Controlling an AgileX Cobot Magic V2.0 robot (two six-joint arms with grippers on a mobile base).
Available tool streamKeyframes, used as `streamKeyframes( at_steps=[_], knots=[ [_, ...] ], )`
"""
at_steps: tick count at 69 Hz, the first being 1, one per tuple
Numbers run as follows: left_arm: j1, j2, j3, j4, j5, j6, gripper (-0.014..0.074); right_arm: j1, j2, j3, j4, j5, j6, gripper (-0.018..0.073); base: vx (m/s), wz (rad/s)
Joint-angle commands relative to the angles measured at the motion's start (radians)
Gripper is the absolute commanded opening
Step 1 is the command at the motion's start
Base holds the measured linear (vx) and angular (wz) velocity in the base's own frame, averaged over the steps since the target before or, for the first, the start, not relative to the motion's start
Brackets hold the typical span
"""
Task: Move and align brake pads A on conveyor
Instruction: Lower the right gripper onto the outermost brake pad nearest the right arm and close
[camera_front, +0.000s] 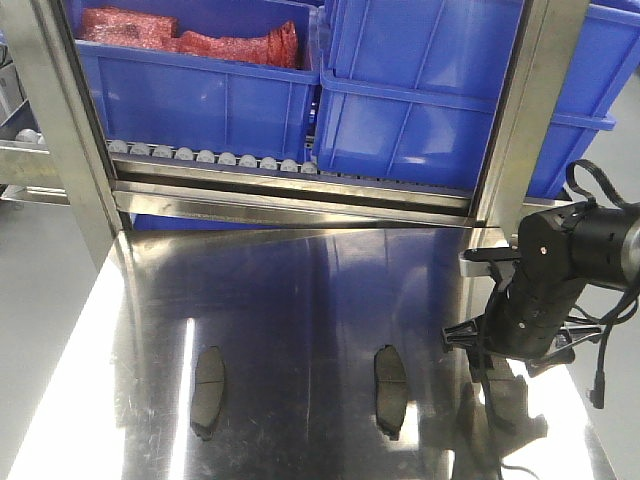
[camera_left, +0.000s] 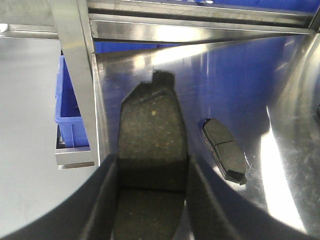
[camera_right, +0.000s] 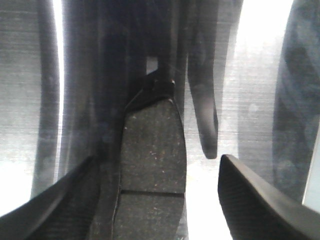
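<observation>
Three brake pads show in the front view on the shiny steel tabletop (camera_front: 300, 300): one at the left (camera_front: 208, 392), one in the middle (camera_front: 390, 378) and one at the right (camera_front: 508, 398). My right gripper (camera_front: 490, 372) hangs over the right pad. In the right wrist view it (camera_right: 157, 165) is open, with that pad (camera_right: 152, 150) nearer its left finger and a bright gap before the right one. My left gripper (camera_left: 151, 160) is shut on another brake pad (camera_left: 150, 125), with a fourth-view pad (camera_left: 225, 150) lying to its right. The conveyor is behind the table.
Blue bins (camera_front: 430, 90) stand behind the table, the left one (camera_front: 200, 90) holding red parts (camera_front: 190, 40). A row of small grey rollers (camera_front: 210, 157) runs under them. Steel frame posts (camera_front: 60, 120) (camera_front: 520, 100) rise at the table's far corners. Cables (camera_front: 605, 350) hang off the right arm.
</observation>
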Motion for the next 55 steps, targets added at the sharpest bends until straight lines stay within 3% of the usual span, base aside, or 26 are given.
streamKeyframes(
  at_steps=[1, 11, 23, 34, 43, 55],
  knots=[
    [0.0, 0.007, -0.03, 0.005, -0.094, -0.001, -0.0006, -0.004, -0.038, -0.026, -0.012, -0.014, 0.001, 0.047, 0.0, 0.0],
    [0.0, 0.007, -0.03, 0.005, -0.094, -0.001, -0.0006, -0.004, -0.038, -0.026, -0.012, -0.016, 0.001, 0.0459, 0.0, 0.0],
    [0.0, 0.007, -0.03, 0.005, -0.094, -0.001, -0.0006, -0.004, -0.038, -0.026, -0.015, -0.022, 0.002, 0.037, 0.0, 0.0],
    [0.0, 0.007, -0.03, 0.005, -0.094, -0.001, -0.0006, -0.004, -0.032, -0.026, -0.015, -0.022, 0.002, 0.0209, 0.0, 0.0],
    [0.0, 0.007, -0.03, 0.005, -0.094, -0.001, -0.0006, -0.004, -0.026, -0.026, -0.015, -0.018, 0.002, -0.002, 0.0, 0.0],
    [0.0, 0.007, -0.03, 0.005, -0.094, -0.001, -0.0006, -0.004, -0.028, -0.026, -0.016, -0.014, 0.002, -0.0012, 0.0, 0.0]
  ],
)
